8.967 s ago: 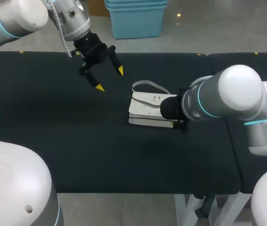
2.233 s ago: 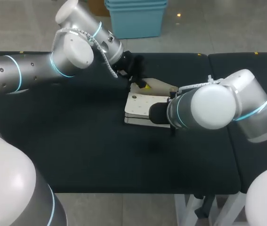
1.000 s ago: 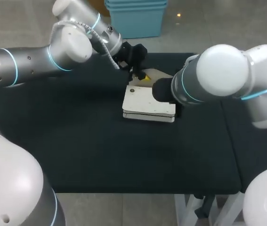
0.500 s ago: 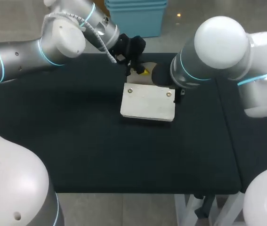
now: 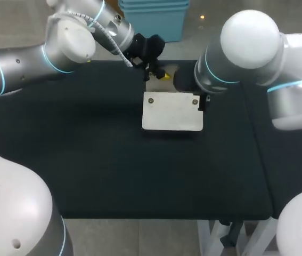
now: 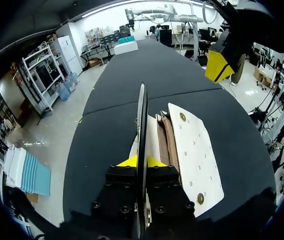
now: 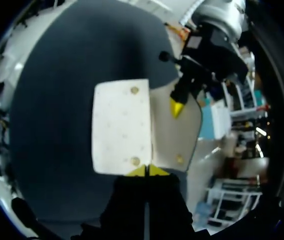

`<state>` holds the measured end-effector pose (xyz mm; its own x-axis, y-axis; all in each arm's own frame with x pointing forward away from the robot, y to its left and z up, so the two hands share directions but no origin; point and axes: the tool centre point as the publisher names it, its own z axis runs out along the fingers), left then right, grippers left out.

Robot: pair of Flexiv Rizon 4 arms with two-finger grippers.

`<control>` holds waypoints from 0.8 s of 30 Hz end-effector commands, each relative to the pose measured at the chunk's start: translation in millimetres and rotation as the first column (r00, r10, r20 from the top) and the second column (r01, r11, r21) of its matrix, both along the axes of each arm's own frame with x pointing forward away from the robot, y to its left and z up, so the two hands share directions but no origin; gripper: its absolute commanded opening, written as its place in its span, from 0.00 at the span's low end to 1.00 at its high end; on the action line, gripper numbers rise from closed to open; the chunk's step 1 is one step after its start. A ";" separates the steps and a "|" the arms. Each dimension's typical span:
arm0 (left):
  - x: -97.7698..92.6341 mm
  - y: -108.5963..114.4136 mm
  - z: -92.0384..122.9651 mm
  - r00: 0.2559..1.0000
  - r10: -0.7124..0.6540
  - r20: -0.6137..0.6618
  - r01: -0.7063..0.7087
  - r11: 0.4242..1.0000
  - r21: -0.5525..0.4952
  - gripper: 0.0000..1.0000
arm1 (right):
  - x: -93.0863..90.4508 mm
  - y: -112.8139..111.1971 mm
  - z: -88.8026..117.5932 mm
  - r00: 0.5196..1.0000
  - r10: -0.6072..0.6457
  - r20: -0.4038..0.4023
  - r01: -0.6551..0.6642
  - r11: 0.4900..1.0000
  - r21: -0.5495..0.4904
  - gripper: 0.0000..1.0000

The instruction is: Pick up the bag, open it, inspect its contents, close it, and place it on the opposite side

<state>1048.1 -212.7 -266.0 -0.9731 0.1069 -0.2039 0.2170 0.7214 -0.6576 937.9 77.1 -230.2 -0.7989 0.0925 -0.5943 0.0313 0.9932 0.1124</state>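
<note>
1. Now that the bag point(image 5: 172, 112) is held up opened above the far half of the black tabletop point(image 5: 87, 160), between my arms, I see a stiff, flat, off-white rectangular flap point(image 7: 121, 125). It is dotted with small perforations and has round metal studs point(image 6: 198, 198) at its corners. Tan pockets point(image 6: 164, 142) show inside.
2. My left end effector point(image 6: 142, 161) is clamped on a thin wall of the bag, seen edge-on between its tips. My right end effector point(image 7: 147, 171) is pinched on the bag's edge at the fold, tips nearly meeting.
3. Nine seconds ago the bag was closed with a strap looped on it, and the left end effector hung spread, apart from it. Half a second ago the flap sat slightly further left and skewed.
4. From above, the right arm point(image 5: 246, 48) hides its own fingers, and both arms cover most of the bag's body behind the flap.
</note>
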 end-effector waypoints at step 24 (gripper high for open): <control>-15.0 3.5 38.7 0.999 -0.053 -0.008 0.053 0.999 0.007 0.00 | 53.6 27.7 -34.9 0.998 0.055 -0.036 -0.056 0.998 -0.014 0.00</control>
